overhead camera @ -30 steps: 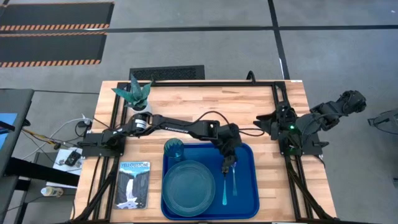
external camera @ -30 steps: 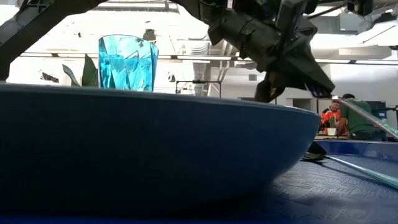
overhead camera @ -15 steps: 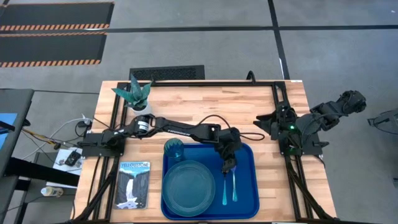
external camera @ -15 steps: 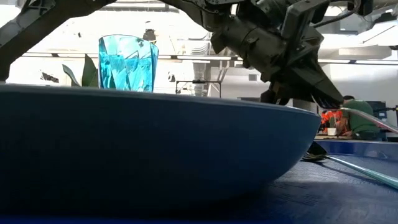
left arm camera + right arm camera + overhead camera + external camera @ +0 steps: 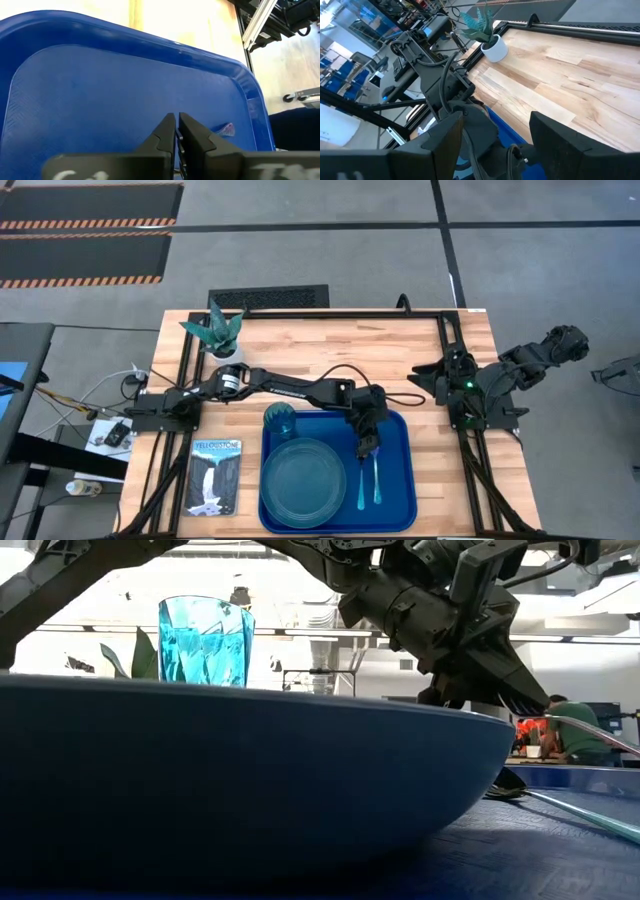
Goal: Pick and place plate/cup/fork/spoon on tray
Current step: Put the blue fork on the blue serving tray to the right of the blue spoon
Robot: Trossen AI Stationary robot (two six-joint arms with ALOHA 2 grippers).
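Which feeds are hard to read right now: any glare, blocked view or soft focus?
Low view: the plate fills the foreground as a dark mass hiding most of the tray, and the bright room backlights the cup and the left pincer. Left wrist view: the tray is in focus, while the closed fingers up close look soft. High view: evenly lit, no glare.
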